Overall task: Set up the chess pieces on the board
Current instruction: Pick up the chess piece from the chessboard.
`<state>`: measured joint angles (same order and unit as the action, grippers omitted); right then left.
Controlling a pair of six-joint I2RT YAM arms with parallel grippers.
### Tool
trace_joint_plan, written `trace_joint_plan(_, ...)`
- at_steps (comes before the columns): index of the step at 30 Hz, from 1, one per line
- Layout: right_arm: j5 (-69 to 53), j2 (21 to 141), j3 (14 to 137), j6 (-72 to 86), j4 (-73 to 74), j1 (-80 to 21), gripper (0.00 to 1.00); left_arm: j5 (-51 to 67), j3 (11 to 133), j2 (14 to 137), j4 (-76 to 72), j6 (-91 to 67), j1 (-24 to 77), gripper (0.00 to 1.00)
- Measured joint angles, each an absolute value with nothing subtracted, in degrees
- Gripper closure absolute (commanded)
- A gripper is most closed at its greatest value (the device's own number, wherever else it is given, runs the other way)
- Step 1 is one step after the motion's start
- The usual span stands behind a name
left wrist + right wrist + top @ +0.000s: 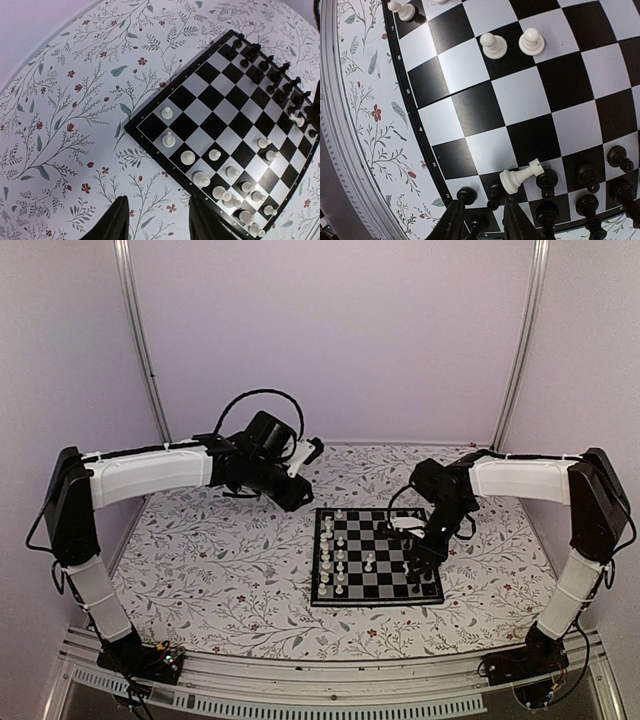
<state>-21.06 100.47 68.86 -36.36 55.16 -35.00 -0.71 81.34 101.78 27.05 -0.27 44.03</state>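
Jaws: left gripper (159,221) parted and empty, over the floral-patterned table (60,125) just beside the board; right gripper (484,220) parted, nothing clamped, low over the black rows. Small black-and-pale checked chessboard (380,540): white figurines (326,560) along its left edge, black figurines (428,585) along its right. Both wrist views show clearly a white rook (520,178) lying toppled among black pieces; overhead, the arm hides it.

The board (485,105) ahead of the right tool (484,220) looks smooth with a faint sheen. The chess pieces (512,181) look like glossy plastic. The floral counter (65,125) looks matt.
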Motion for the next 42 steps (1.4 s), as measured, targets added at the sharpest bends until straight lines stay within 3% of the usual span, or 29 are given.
trace_joint_plan(12,-21.1,102.8,71.2,-34.2,56.6,-35.2,0.64,-1.4,81.5,102.1,27.2,-0.3,45.0,0.57)
trace_joint_plan(42,-18.5,107.4,73.6,-32.8,56.6,-37.6,0.64,-1.4,82.3,104.9,28.5,-0.3,46.9,0.56)
